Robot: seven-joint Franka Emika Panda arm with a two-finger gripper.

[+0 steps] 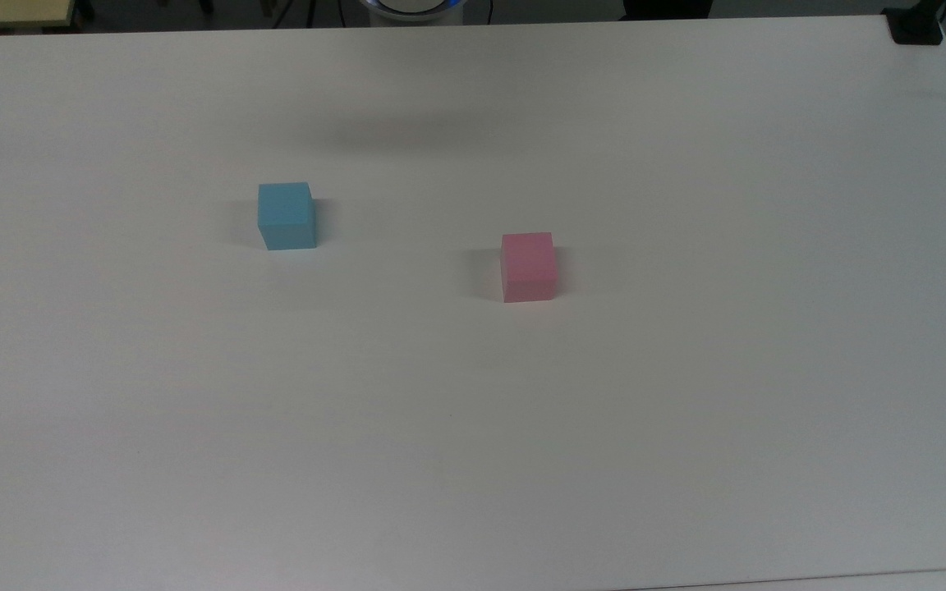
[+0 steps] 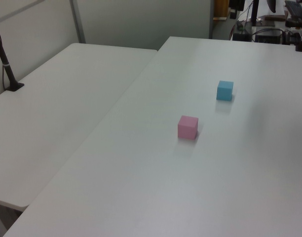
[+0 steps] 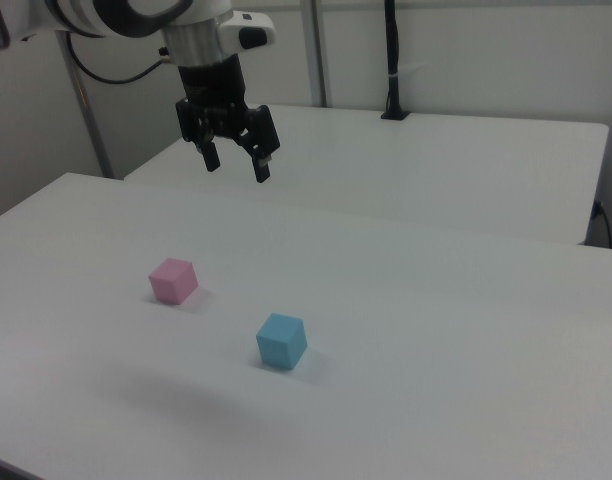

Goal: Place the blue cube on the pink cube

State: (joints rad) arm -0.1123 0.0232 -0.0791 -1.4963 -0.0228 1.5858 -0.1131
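Note:
The blue cube (image 1: 286,215) (image 2: 225,90) (image 3: 282,341) rests on the white table (image 1: 686,394), apart from the pink cube (image 1: 528,266) (image 2: 188,127) (image 3: 173,280), which also sits on the table. In the right view my gripper (image 3: 236,167) hangs high above the table, up and behind the pink cube, fingers pointing down and open, with nothing between them. Neither cube is touched.
A second white table (image 2: 57,128) adjoins on the left view's left, with a black post (image 2: 5,64) clamped at its edge. A black clamp (image 1: 916,29) sits at the top view's far right corner. The robot's base (image 1: 411,8) is at the top view's upper edge.

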